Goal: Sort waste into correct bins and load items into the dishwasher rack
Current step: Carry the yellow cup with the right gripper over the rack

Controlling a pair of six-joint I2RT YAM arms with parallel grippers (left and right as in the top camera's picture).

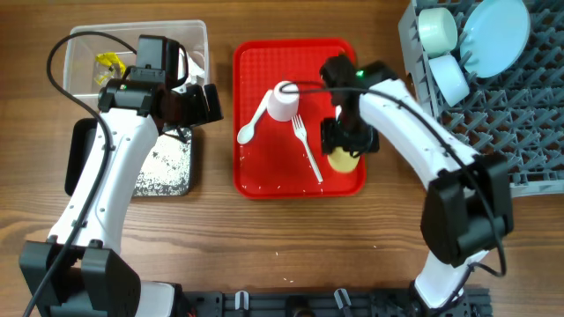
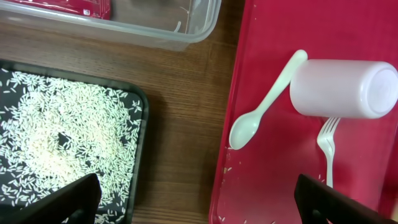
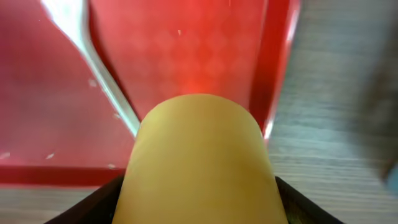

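Your right end effector (image 1: 345, 139) is clamped on the yellow cup (image 3: 199, 162) at the red tray's (image 1: 256, 167) right rim, fork (image 1: 307, 145) just left. Your left end effector (image 2: 199, 205) gapes empty at the tray's left edge.

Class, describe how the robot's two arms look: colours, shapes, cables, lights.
The left arm and right arm have rounded white shells and black joints. Thin black cables loop alongside. A green light glows on the right wrist. The fingers are black.
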